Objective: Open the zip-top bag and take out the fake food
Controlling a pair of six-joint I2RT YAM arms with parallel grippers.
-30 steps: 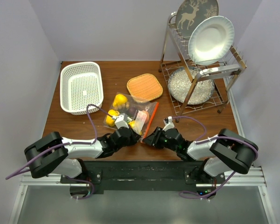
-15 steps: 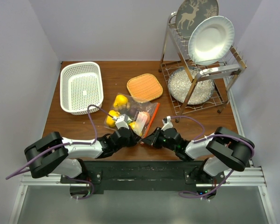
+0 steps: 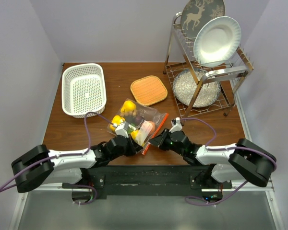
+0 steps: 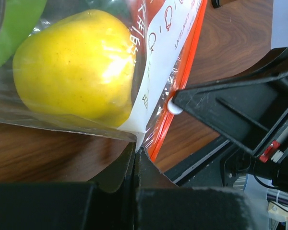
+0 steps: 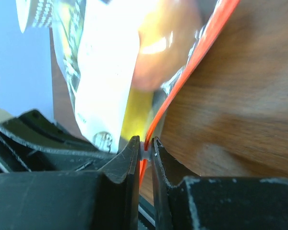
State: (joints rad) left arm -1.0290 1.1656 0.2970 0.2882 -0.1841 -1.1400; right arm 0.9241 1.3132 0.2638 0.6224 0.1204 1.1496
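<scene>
At the near edge of the table [image 3: 62, 132] our two arms meet over one corner of the zip-top bag [image 3: 143, 120]. The left gripper [image 4: 135, 153] has its fingers pressed together on the clear film at the bag's near corner, just beside the mouth. The right gripper [image 5: 145, 146] is nearly closed, pinching the orange-red zipper strip [image 3: 161, 123] between its fingertips. The two sets of fingers sit just beside each other, the left on the film side and the right on the strip side.

The bag lies on the wood between the arms and the orange mat [image 3: 149, 89], with its zipper edge running along its right side. The strip looks unbroken along the stretch we can see, though we cannot tell whether it is sealed. The fake food [image 3: 117, 120] is all inside the bag. A yellow pear [image 4: 74, 62] rests nearest the left fingers, with a green piece [image 4: 12, 19] behind it. A peach [image 5: 165, 43] sits against the zipper side behind a white printed label, and a lemon [image 3: 128, 106] lies at the far end.

Beyond the bag the mat lies flat. To its left stands a white perforated basket [image 3: 67, 91]. At the far right a metal dish rack [image 3: 225, 72] holds a white plate [image 3: 216, 40] and a grey deer plate [image 3: 201, 12] on edge, with a textured glass dish [image 3: 194, 88] on its lower grid.
</scene>
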